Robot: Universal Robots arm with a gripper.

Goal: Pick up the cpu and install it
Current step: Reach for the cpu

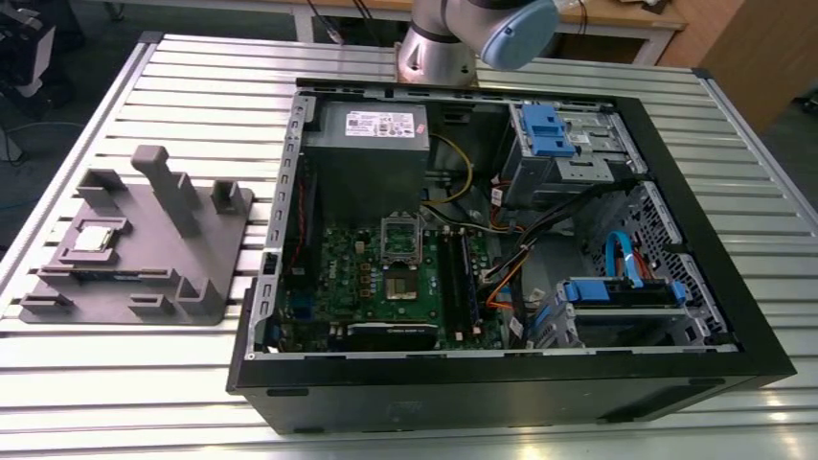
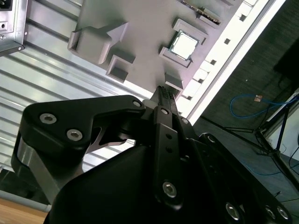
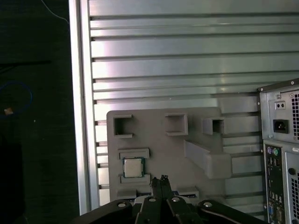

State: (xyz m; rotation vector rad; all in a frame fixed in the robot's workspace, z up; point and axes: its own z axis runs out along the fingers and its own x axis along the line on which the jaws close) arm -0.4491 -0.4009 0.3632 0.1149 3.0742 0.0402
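Slatted metal table [image 1: 153, 77] carries an open computer case [image 1: 715, 364], with a grey holder [image 1: 192, 278] beside it on the exterior view's left. The cpu [image 1: 96, 236] lies flat in a recess on that holder, also seen in both wrist views [image 2: 183, 45] [image 3: 133, 167]. My fingers [image 2: 163, 95] [image 3: 161, 183] are pressed together, gripping nothing, above the holder near the cpu, not touching it.

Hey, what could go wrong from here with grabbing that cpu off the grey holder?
Two risks, I think. The claw has its fingers together and is off to one side of the cpu, not over it; coming down like that might knock the chip. The cpu lies between raised blocks of the grey holder, so the fingers may catch on them.
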